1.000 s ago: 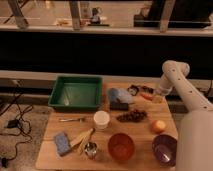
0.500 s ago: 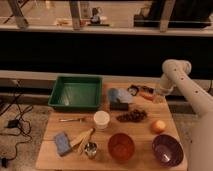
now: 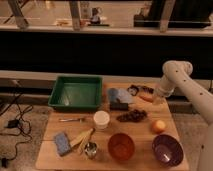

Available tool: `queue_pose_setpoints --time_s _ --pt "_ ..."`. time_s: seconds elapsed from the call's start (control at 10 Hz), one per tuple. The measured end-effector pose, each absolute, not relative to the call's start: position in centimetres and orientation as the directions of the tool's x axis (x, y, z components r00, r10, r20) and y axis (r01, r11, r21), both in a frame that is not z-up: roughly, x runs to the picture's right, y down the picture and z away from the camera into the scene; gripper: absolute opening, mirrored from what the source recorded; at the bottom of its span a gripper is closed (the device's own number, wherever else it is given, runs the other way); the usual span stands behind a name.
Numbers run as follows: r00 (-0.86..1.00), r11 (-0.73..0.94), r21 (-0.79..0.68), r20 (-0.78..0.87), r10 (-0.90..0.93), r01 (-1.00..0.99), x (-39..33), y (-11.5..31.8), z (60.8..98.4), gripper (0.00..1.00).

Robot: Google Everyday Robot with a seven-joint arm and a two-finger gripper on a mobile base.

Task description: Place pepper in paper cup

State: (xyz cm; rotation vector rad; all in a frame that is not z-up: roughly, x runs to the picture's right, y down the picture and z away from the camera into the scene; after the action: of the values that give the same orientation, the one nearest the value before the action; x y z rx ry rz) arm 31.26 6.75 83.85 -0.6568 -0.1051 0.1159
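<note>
The pepper (image 3: 145,98) is a thin red-orange chili lying at the back right of the wooden table (image 3: 145,162). My gripper (image 3: 153,96) is at the end of the white arm, right at the pepper's right end; whether it touches the pepper does not show. The paper cup (image 3: 101,120) is a short cream-white cup standing upright near the table's middle, well to the left of the gripper and nearer the front.
A green tray (image 3: 76,92) sits at the back left. A blue-grey object (image 3: 119,96) and a dark cluster (image 3: 131,116) lie between pepper and cup. An orange fruit (image 3: 158,126), purple bowl (image 3: 167,149), red-orange bowl (image 3: 121,146), metal cup (image 3: 90,149), blue sponge (image 3: 62,143) and fork (image 3: 72,119) lie around.
The arm's lower part has swung off to the right, uncovering the purple bowl. The gripper has stayed by the pepper at the back right.
</note>
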Motion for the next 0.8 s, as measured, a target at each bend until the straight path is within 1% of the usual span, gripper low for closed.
queue_pose_setpoints --time_s 0.6,0.8 --pt "0.988 0.785 -0.615 0.063 0.139 -0.071 31.06 6.81 83.96 0.04" --pt "0.993 0.797 -0.602 0.061 0.104 -0.047 30.32 7.36 84.21 0.04"
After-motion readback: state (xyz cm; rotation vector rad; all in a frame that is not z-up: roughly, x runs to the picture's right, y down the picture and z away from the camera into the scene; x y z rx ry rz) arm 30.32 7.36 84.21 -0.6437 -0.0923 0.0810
